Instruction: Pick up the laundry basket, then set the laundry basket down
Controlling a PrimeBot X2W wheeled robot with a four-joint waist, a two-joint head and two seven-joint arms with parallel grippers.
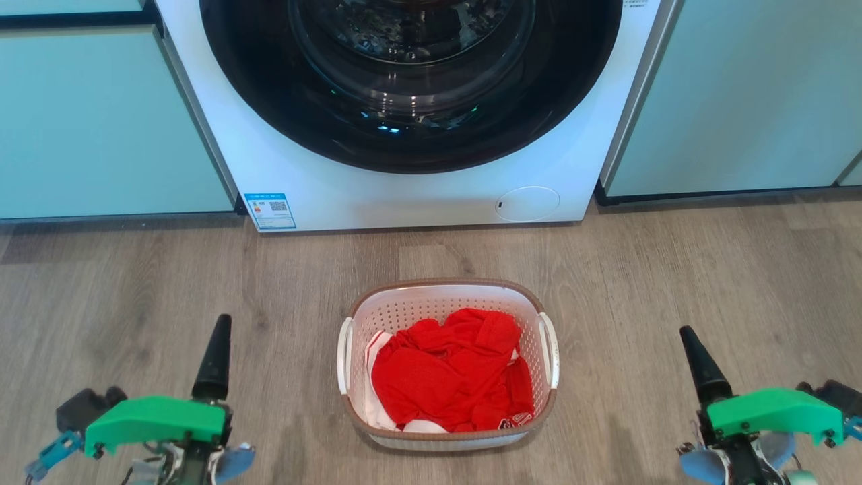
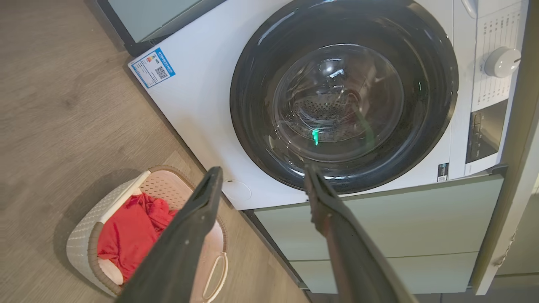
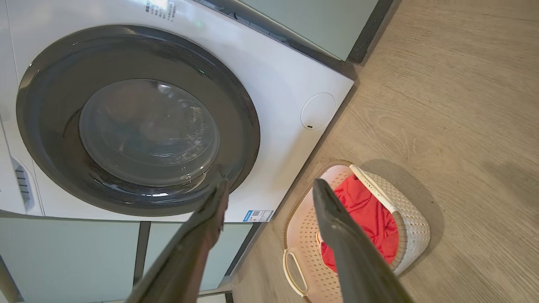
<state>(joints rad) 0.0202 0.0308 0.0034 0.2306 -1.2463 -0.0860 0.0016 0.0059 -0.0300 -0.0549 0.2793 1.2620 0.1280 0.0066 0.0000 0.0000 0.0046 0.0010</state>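
The washer (image 1: 417, 195) stands white-fronted between pale green cabinets (image 1: 101, 121), and its dark round door (image 1: 411, 81) is closed. A blue label (image 1: 270, 211) sits at the washer's lower left corner and a round cover (image 1: 527, 203) is low on its right.

The laundry basket (image 1: 424, 306) rests on the wood floor (image 1: 168, 283) straight out from the washer's front, below the middle of the door. A strip of bare floor separates it from the washer. A crumpled red garment (image 1: 448, 370) with some white cloth under it fills the basket's bottom and stays below the brown rim. Nothing else lies on the floor before the washer, so open boards run out on both sides of the basket and behind it, away from the washer.

The basket sits upright with its mouth up. Its two white handles, the left handle (image 1: 344, 356) and the right handle (image 1: 550, 350), face sideways along the washer's front. Its longer axis seems to run parallel to that front, though the downward view foreshortens it.

The left gripper (image 2: 263, 171) hangs out from the washer's left half with its fingers spread wide, holding nothing. The right gripper (image 3: 271, 184) mirrors it off the washer's right half, equally spread and empty. Both are well apart from the basket, and their fingers point toward the washer.
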